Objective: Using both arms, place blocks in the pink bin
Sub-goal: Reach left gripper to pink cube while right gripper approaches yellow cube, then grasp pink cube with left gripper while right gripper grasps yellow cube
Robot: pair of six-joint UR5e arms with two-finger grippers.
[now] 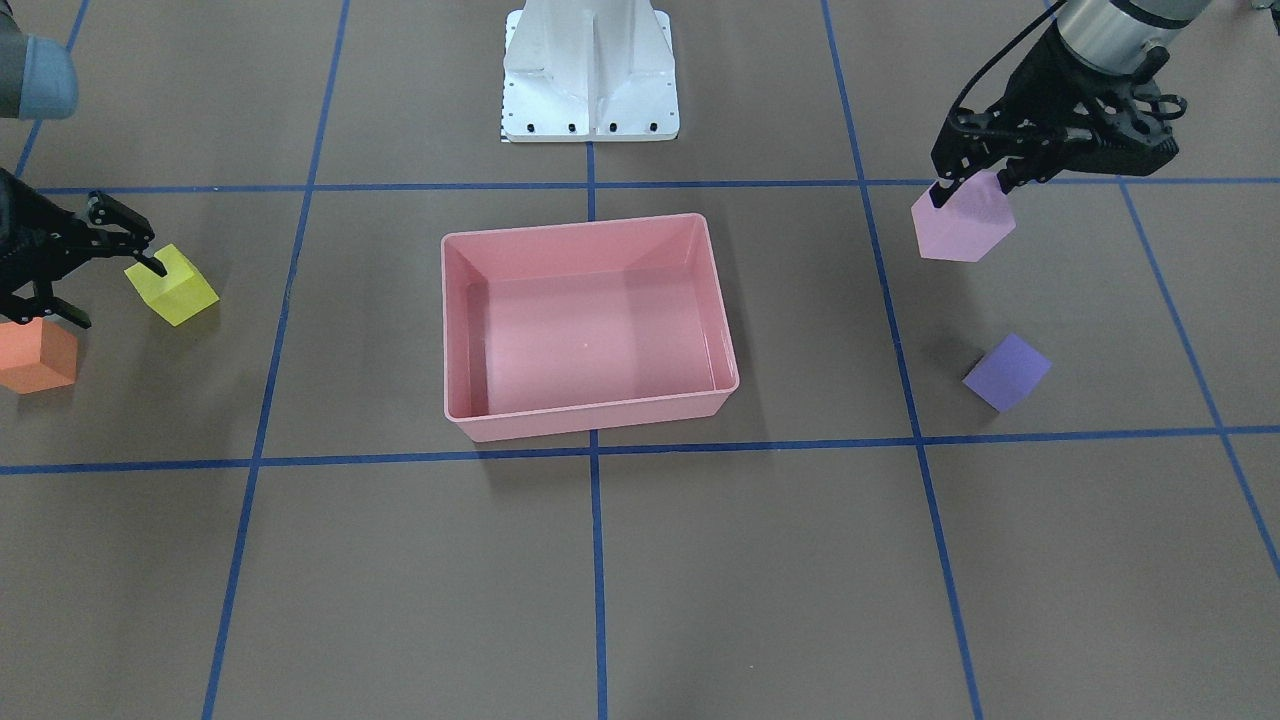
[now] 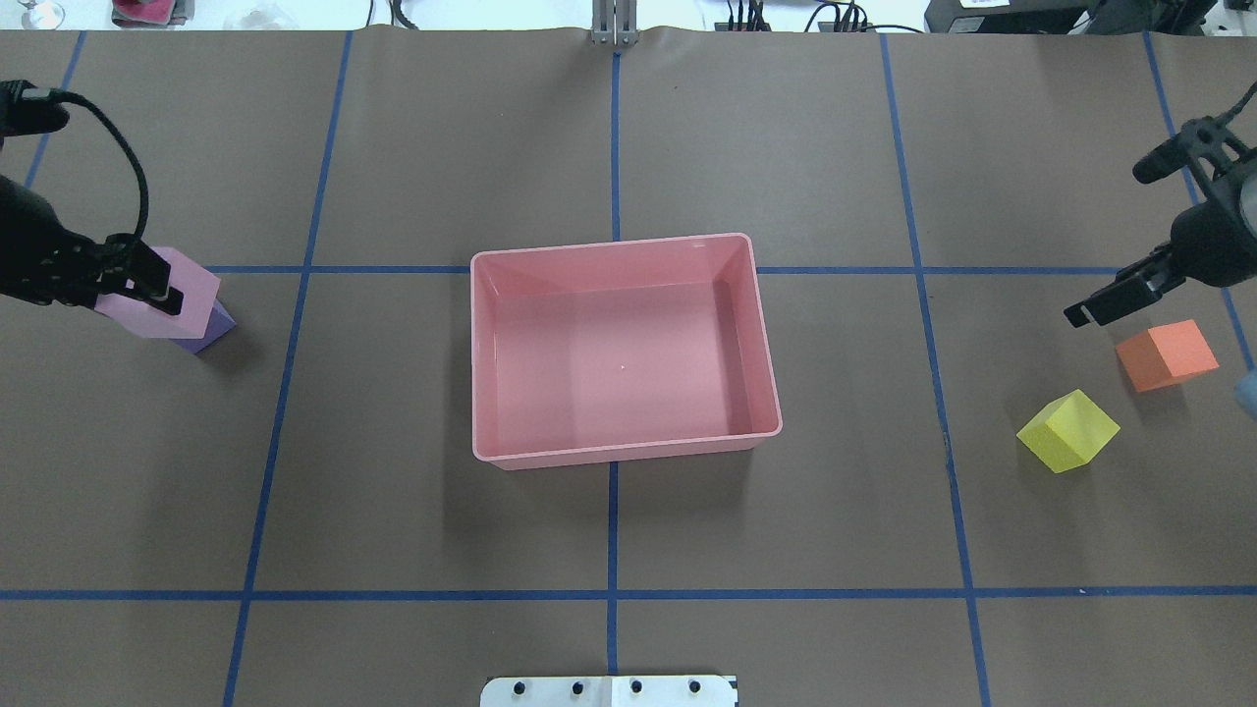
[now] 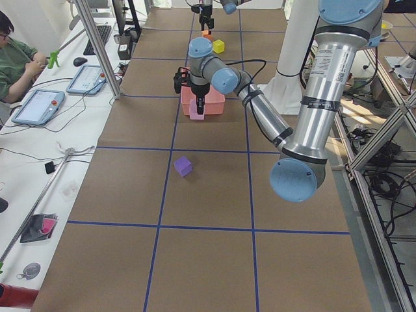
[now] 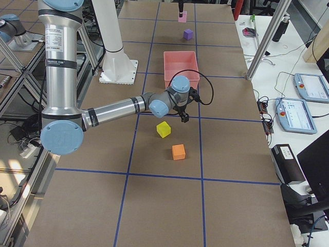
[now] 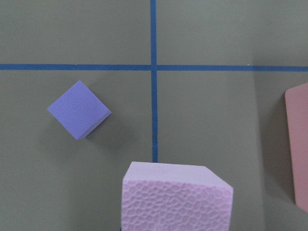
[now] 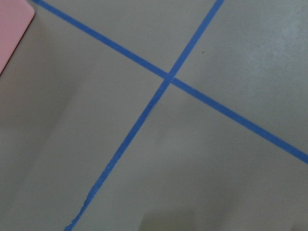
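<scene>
Fingers (image 1: 942, 192) around lilac block (image 1: 965, 228), outside bin (image 1: 590, 425)

bin (image 2: 619, 363) central, nearer block (image 2: 1067, 430) and farther block (image 2: 1167, 353) right of it, raised block (image 1: 962, 225) in left gripper (image 1: 972, 188) left of it, resting block (image 1: 1007, 372) beside

Grey cylindrical left arm (image 3: 325, 84) and right arm (image 4: 59, 62) with light blue joint caps; black linkage-fingered left gripper (image 1: 972, 190), right gripper (image 1: 115, 295); black cable (image 2: 143, 196); white screw-edged pedestal (image 1: 590, 70).

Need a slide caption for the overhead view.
Left tool holds pink cube; open right tool beside orange cube; pink bin empty.
</scene>
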